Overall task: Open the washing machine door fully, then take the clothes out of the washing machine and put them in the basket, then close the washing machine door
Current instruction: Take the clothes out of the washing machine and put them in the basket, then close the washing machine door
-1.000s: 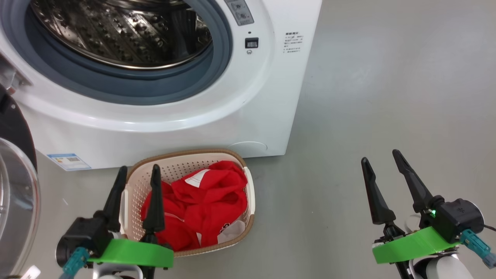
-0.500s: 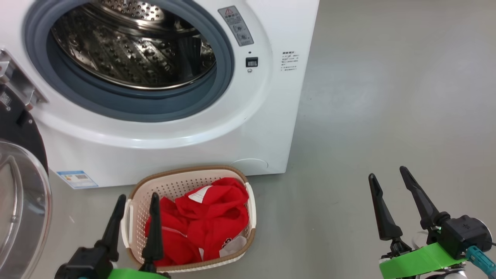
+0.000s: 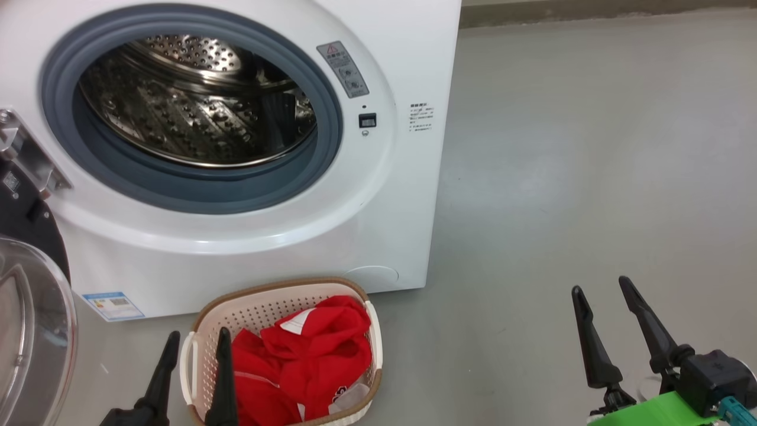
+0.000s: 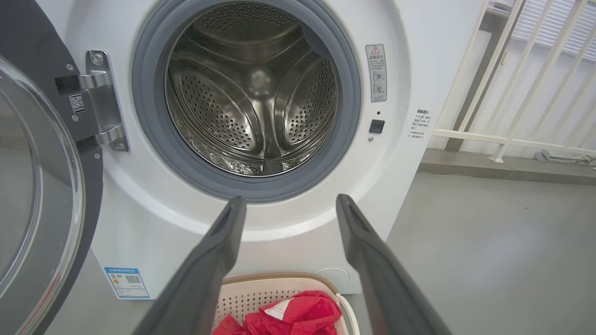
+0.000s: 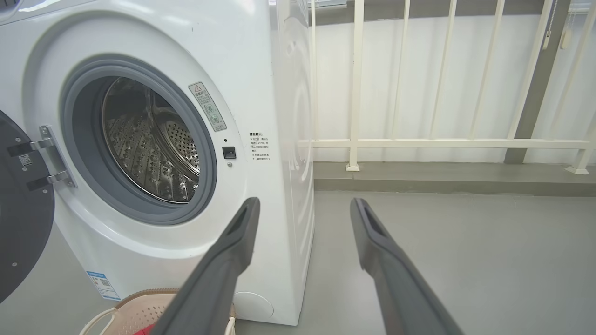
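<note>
The white washing machine (image 3: 384, 225) stands with its door (image 3: 29, 331) swung wide open at the left, glass bowl facing out. Its steel drum (image 4: 251, 88) looks bare inside. The cream basket (image 3: 278, 293) sits on the floor in front of the machine with the red clothes (image 3: 307, 355) heaped in it. My left gripper (image 3: 198, 333) hovers open over the basket's left edge, holding nothing. My right gripper (image 3: 600, 284) is open over bare floor to the right. In the wrist views, the left gripper (image 4: 291, 199) and right gripper (image 5: 305, 200) both face the machine with fingers apart.
Grey floor (image 3: 591, 148) stretches to the right of the machine. A white railing (image 5: 419, 142) on a low kerb runs behind and to the right. The door's metal hinge (image 4: 100, 97) sticks out at the opening's left.
The head view has shifted, so the machine and basket sit lower in the picture and more of the drum shows. Both grippers stay open. The clothes lie unchanged in the basket.
</note>
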